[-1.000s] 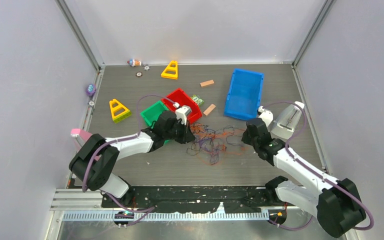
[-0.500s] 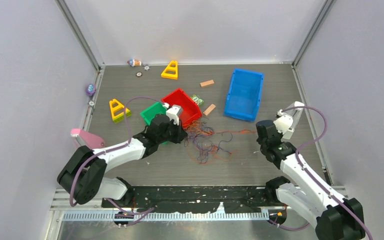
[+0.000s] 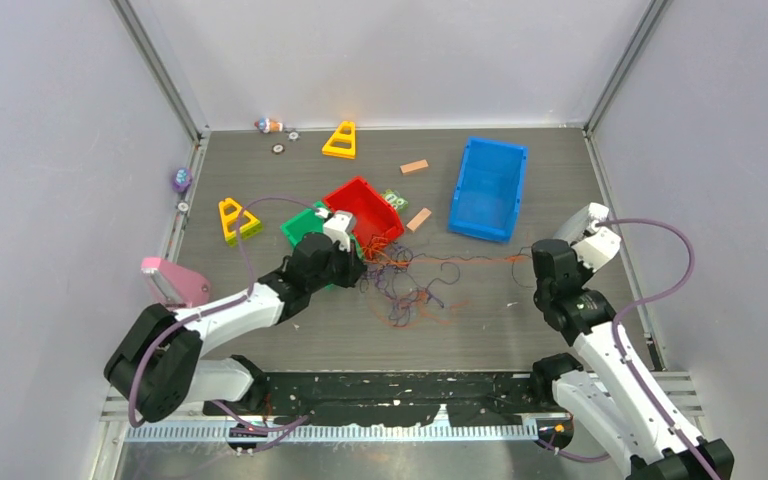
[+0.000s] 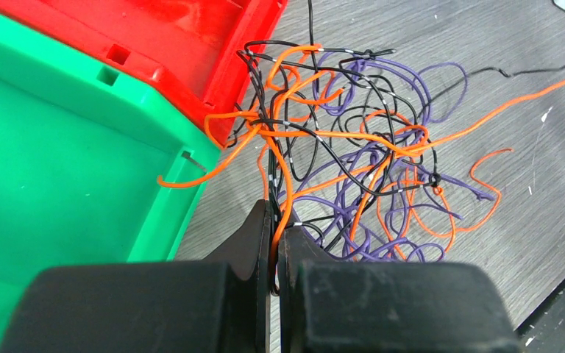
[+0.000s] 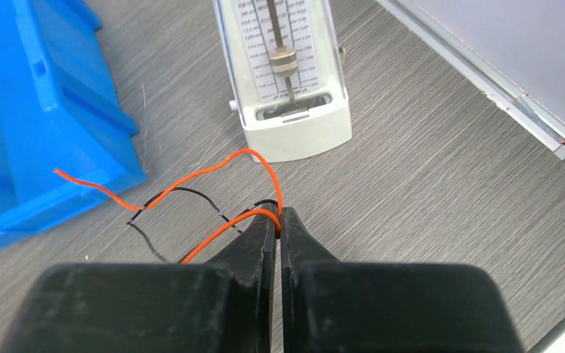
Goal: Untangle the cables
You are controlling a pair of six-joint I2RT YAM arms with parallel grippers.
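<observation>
cables (image 3: 415,285): tangle between my 2 grippers, strands running left to right.
my left gripper (image 4: 274,228): clenched on cables.
my right gripper (image 5: 278,224): clenched on cables.

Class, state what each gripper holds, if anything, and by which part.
Left gripper: an orange cable, where it leaves the tangle. Right gripper: an orange cable, at a bend near its loose end.

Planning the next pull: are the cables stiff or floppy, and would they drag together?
Probably floppy: the cables lie in loose loops. Likely to drag as a clump, since the strands cross many times. Seemingly light: they are very thin.
</observation>
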